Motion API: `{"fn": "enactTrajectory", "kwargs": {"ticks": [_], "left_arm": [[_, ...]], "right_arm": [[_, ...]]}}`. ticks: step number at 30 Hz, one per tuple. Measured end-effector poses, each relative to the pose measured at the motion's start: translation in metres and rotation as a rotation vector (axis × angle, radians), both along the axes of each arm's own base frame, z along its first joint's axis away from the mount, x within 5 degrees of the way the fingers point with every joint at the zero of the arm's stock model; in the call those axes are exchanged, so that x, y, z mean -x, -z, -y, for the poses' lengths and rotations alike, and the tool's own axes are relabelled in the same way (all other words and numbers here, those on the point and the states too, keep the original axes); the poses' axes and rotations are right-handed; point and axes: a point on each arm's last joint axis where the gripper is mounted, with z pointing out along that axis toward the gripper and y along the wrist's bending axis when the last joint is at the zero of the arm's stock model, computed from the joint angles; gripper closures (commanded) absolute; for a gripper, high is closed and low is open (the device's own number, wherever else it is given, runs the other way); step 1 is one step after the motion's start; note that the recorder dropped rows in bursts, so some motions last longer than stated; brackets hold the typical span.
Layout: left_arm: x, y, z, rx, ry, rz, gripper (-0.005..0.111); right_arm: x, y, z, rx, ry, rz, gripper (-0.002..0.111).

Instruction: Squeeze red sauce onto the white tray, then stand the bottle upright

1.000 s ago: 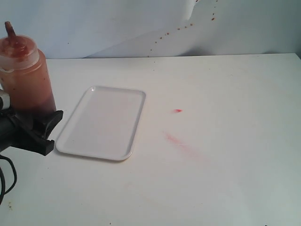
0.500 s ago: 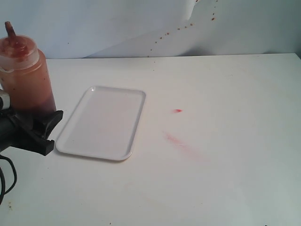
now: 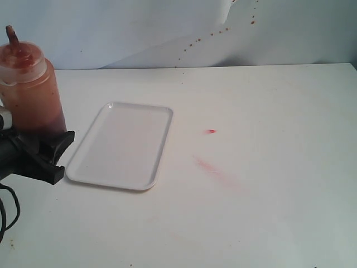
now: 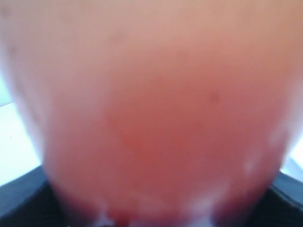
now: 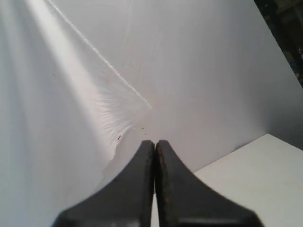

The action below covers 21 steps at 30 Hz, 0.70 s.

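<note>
The bottle (image 3: 30, 89) stands upright at the far left of the exterior view, its red nozzle (image 3: 11, 34) pointing up and dark red sauce showing through its orange-tinted wall. My left gripper (image 3: 43, 149) is shut on its lower part and hides its base. In the left wrist view the bottle (image 4: 151, 104) fills the picture as a blur. The white tray (image 3: 120, 146) lies flat just right of the bottle, with no sauce showing on it. My right gripper (image 5: 155, 144) is shut with nothing in it, facing the white backdrop; it is outside the exterior view.
A small glossy red blob (image 3: 210, 132) lies on the table right of the tray, with a faint pale-red smear (image 3: 215, 167) below it. The white backdrop (image 3: 234, 33) carries a line of dark specks. A black cable (image 3: 6, 209) hangs at the left edge.
</note>
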Motion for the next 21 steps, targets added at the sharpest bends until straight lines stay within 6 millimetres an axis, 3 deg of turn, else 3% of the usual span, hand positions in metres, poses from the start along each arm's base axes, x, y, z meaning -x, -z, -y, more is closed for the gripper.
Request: {"fn": "enactTrajectory", "kwargs": {"ticks": [7,14,21], "left_arm": [[0.000,0.000,0.000,0.000,0.000,0.000,0.107],[0.000,0.000,0.000,0.000,0.000,0.000,0.107],[0.000,0.000,0.000,0.000,0.000,0.000,0.107]], "right_arm": [[0.003,-0.011,0.001,0.041,0.019,0.127,0.108],[0.005,-0.021,-0.014,0.274,-0.072,0.170,0.108],[0.009,-0.052,-0.020,0.402,-0.110,0.171,0.108]]}}
